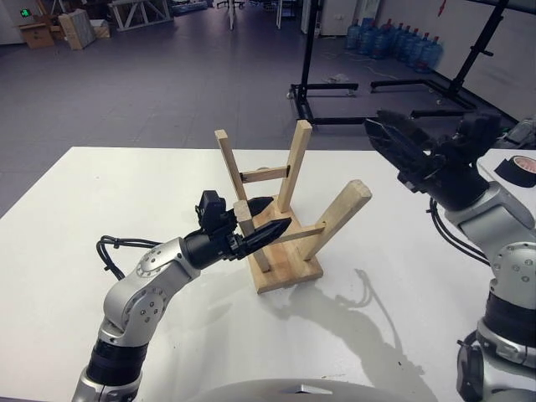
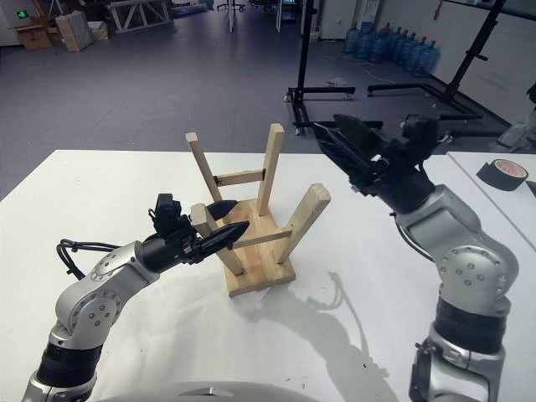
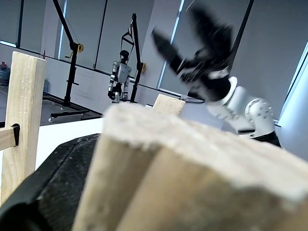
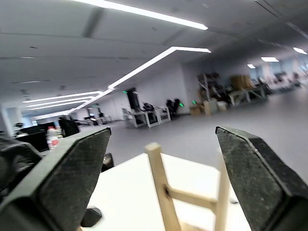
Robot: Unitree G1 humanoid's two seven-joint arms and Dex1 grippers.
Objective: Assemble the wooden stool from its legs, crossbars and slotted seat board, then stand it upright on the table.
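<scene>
The wooden stool lies upside down mid-table, its seat board (image 1: 289,272) flat on the white table (image 1: 100,193) and its legs pointing up. Two far legs (image 1: 295,163) are joined by a crossbar (image 1: 264,176). The right leg (image 1: 339,219) leans outward, with a thin crossbar (image 1: 300,234) running to the near leg (image 1: 254,243). My left gripper (image 1: 280,213) is shut on the top of that near leg, whose end grain (image 3: 192,163) looms close in the left wrist view. My right gripper (image 1: 373,117) hangs open in the air up and right of the stool, its fingers (image 4: 77,163) spread wide.
A black tape roll (image 1: 515,167) lies on the neighbouring table at the right. A black cable (image 1: 117,245) loops by my left arm. Black metal stands (image 1: 335,88) and water bottles (image 1: 394,38) stand on the floor beyond the table's far edge.
</scene>
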